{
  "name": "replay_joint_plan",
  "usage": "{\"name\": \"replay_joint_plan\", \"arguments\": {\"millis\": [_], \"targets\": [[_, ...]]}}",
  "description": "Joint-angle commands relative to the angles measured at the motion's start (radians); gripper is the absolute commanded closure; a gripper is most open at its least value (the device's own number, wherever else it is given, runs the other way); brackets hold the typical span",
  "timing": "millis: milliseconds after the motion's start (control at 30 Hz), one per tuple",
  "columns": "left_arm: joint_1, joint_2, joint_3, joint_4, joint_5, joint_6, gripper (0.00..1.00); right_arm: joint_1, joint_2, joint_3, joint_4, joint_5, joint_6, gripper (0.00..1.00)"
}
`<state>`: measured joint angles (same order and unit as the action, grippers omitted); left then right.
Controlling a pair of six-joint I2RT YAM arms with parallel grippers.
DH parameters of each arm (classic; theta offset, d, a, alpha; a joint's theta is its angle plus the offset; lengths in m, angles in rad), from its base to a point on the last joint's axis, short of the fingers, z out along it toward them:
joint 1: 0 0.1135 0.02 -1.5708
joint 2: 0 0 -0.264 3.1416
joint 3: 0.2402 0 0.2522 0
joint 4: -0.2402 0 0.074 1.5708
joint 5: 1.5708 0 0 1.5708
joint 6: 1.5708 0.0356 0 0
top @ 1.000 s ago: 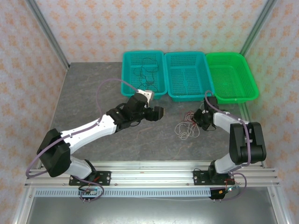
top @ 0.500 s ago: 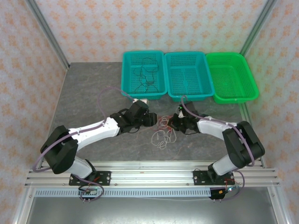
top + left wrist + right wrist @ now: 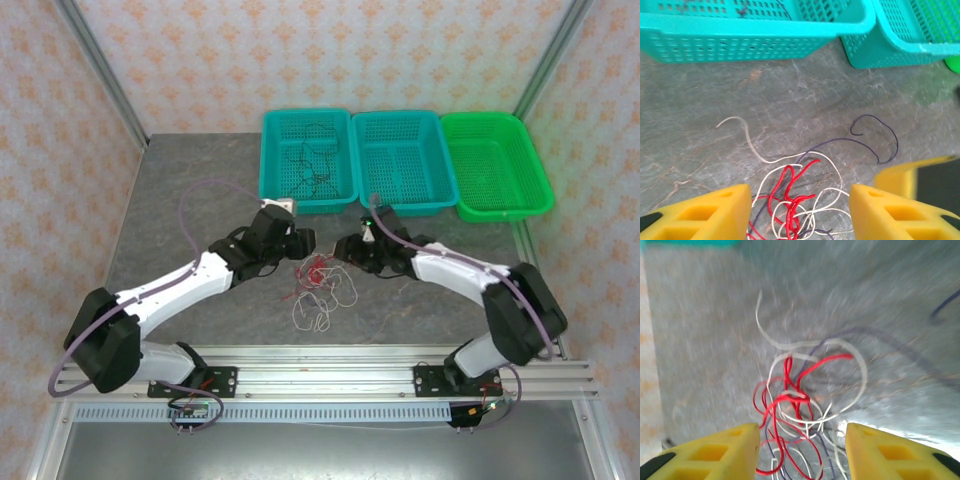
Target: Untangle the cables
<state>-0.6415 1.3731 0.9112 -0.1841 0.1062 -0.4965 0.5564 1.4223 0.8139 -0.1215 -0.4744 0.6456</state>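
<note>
My left gripper (image 3: 799, 215) stands open, its yellow fingers (image 3: 715, 212) either side of the tangle (image 3: 315, 272) and gripping nothing. My right gripper (image 3: 802, 452) is likewise parted over the same heap and empty, though its view is blurred. The two face each other closely across the knot.

The cables lie on the table at mid-width, a little nearer than the teal baskets. The red wire (image 3: 790, 192) is bunched at the heart. The white wire (image 3: 747, 142) loops round it and trails a free end out towards the baskets. The dark wire (image 3: 875, 145) arcs clear of the heap.

I judge them feather-light, limp and a bit springy. Pulling one is apt to drag the whole heap, and they may slip from smooth pads. I'd take a free end or an outer loop, not the red knot.

The grey stone-patterned table (image 3: 180, 200) looks flat. At its far edge stand the left teal basket (image 3: 270, 150), with a thin dark wire (image 3: 308, 160) in it, the middle teal basket (image 3: 397, 115) and a green basket (image 3: 495, 117). Patterned walls (image 3: 300, 50) close in three sides.
</note>
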Motion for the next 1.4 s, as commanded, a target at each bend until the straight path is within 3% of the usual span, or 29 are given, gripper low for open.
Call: {"name": "replay_joint_plan", "arguments": {"millis": [0, 67, 133, 333, 600, 733, 867, 967, 1167, 1367], "targets": [[-0.006, 0.079, 0.077, 0.024, 0.091, 0.107, 0.45, -0.049, -0.117, -0.041, -0.080, 0.202, -0.025, 0.48], [-0.009, 0.126, 0.098, 0.020, 0.091, 0.094, 0.44, -0.056, -0.150, -0.028, -0.127, 0.283, -0.067, 0.47], [-0.010, 0.161, 0.098, 0.031, 0.093, 0.084, 0.44, -0.055, -0.132, 0.005, -0.156, 0.251, -0.179, 0.47], [-0.012, 0.224, 0.083, 0.043, 0.092, 0.057, 0.44, -0.034, 0.040, 0.126, -0.274, 0.307, -0.493, 0.45], [-0.014, 0.281, 0.077, 0.054, 0.130, 0.042, 0.39, 0.009, 0.256, 0.237, -0.267, 0.202, -0.546, 0.45], [-0.015, 0.323, 0.083, 0.072, 0.128, 0.027, 0.37, 0.017, 0.322, 0.263, -0.272, 0.196, -0.533, 0.53], [-0.015, 0.381, 0.099, 0.060, 0.111, 0.020, 0.40, 0.017, 0.322, 0.266, -0.291, 0.243, -0.520, 0.86], [-0.015, 0.429, 0.114, 0.041, 0.086, -0.008, 0.46, 0.017, 0.266, 0.231, -0.254, 0.201, -0.533, 0.99], [-0.015, 0.490, 0.126, 0.075, 0.119, -0.065, 0.60, 0.017, 0.214, 0.186, -0.195, -0.053, -0.548, 1.00], [-0.015, 0.507, 0.124, 0.000, 0.037, -0.057, 0.69, 0.001, 0.107, 0.175, -0.158, 0.082, -0.459, 1.00]]}}
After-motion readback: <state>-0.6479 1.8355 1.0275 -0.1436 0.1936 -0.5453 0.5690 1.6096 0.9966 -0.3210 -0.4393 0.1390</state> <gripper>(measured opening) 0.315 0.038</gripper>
